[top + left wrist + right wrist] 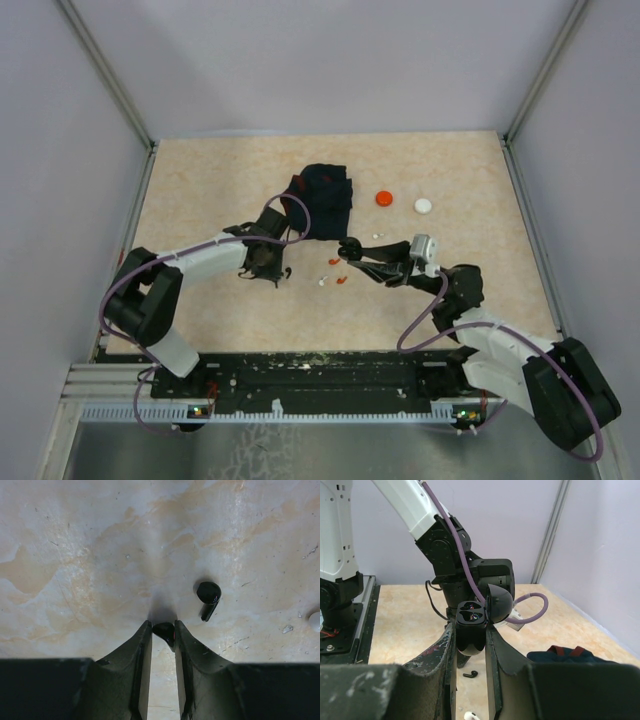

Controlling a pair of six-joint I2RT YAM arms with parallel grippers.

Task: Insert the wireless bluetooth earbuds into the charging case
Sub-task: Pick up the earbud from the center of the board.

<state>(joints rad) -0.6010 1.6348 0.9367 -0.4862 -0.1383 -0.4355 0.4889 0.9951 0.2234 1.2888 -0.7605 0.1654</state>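
My left gripper (163, 626) is shut on a small black earbud (165, 632), pinched at the fingertips just above the table. A second black earbud (208, 597) lies on the table just right of the tips. My right gripper (471, 626) is shut on the black charging case (471, 642), held upright with its lid (499, 602) open and both sockets showing. In the top view the left gripper (270, 272) and the right gripper (349, 249) with the case face each other mid-table. Red earbuds (341, 281) and a white one (322, 283) lie between them.
A dark navy cloth with red trim (325, 195) lies behind the grippers and also shows in the right wrist view (565, 655). A red disc (384, 198) and a white disc (424, 206) sit to its right. A white earbud (472, 716) lies below the case.
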